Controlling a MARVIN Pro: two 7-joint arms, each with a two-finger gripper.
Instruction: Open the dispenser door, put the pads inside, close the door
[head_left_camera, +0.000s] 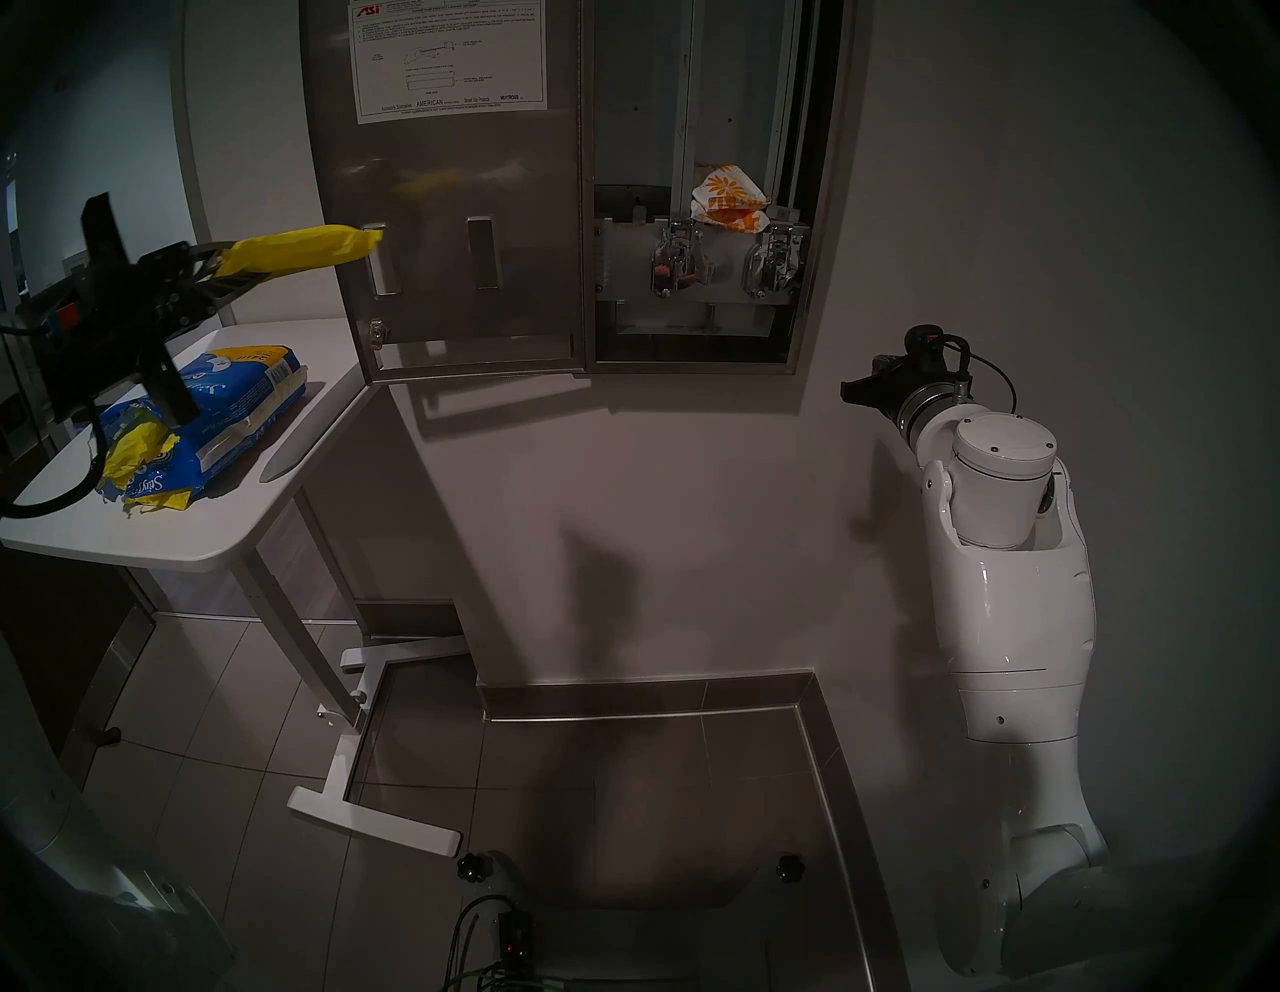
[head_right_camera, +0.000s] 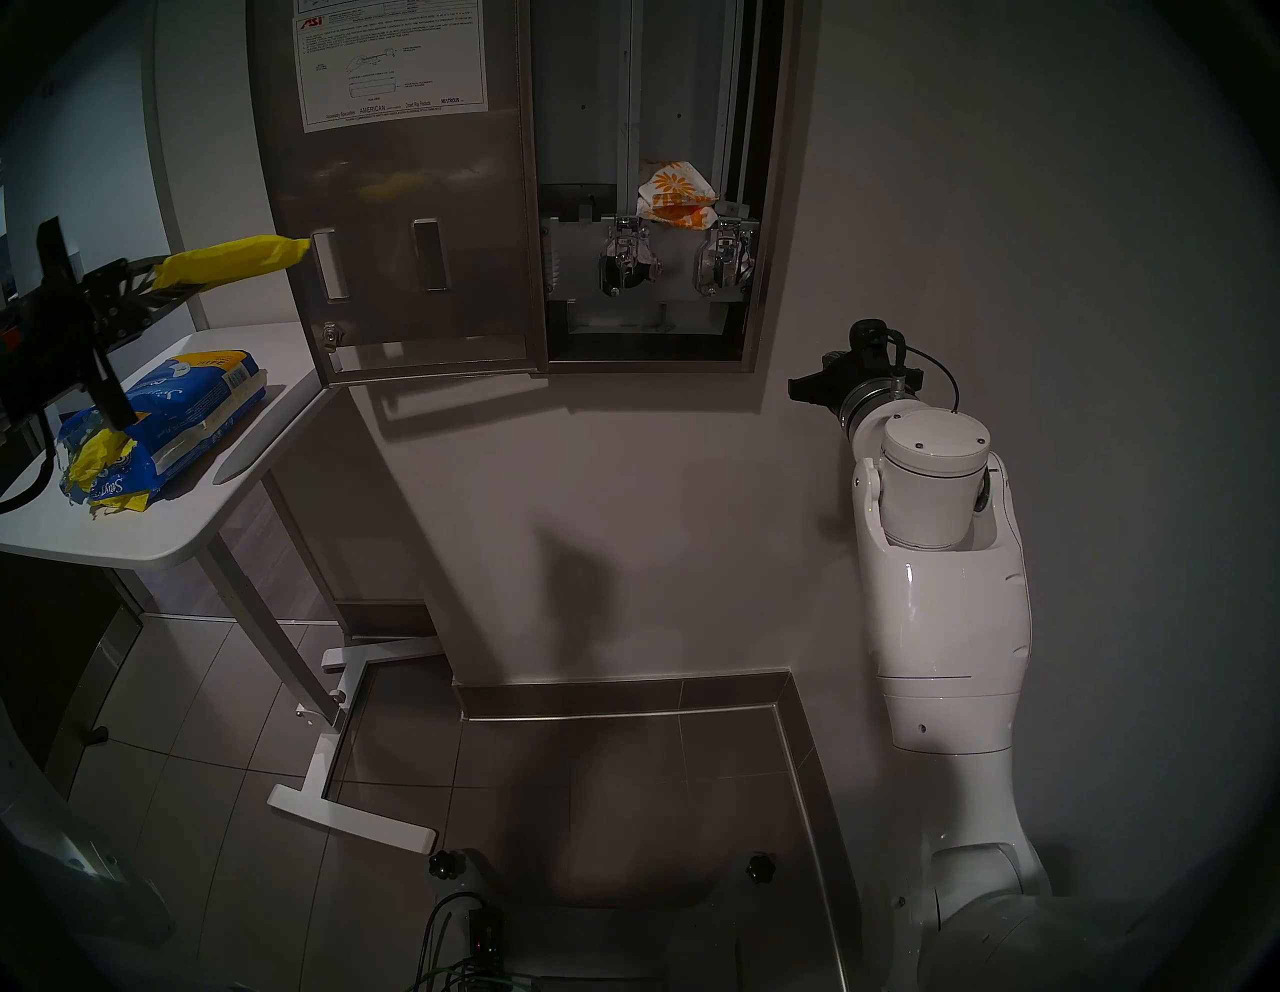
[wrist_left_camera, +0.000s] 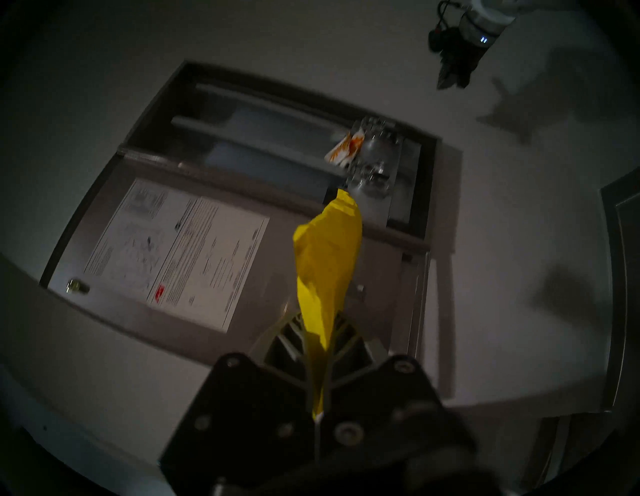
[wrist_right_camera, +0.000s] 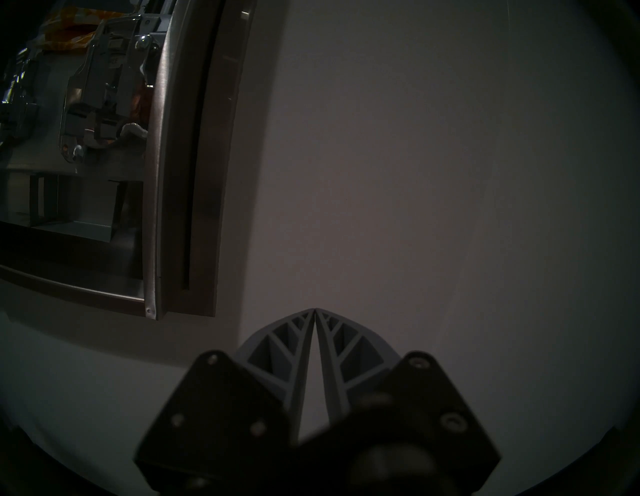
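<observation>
The dispenser door (head_left_camera: 450, 180) is showing brushed steel with a dull sheen, a matt paper sheet (head_left_camera: 450, 59) stuck on it. The yellow pad (head_left_camera: 298, 253) is looking like crinkled plastic film, the blue bag (head_left_camera: 228, 409) glossy plastic. The surface (head_left_camera: 208, 526) is appearing smooth, matt white; the floor tiles (head_left_camera: 228, 700) are gleaming faintly.

Looks like a public or commercial restroom, dimly lit. Recessed stainless wall dispenser (head_left_camera: 692, 187) with its door (head_left_camera: 457, 208) swung open, printed instruction sheet (head_left_camera: 450, 59) on the door's back, 2 chrome vending mechanisms (head_left_camera: 724, 267) inside, flower-print packets (head_left_camera: 727, 197) stacked above them. Grey tiled floor (head_left_camera: 623, 796) with dark tile baseboard, plain painted walls. White table (head_left_camera: 228, 499) parked alongside carries a blue retail pad bag (head_left_camera: 228, 402).
</observation>
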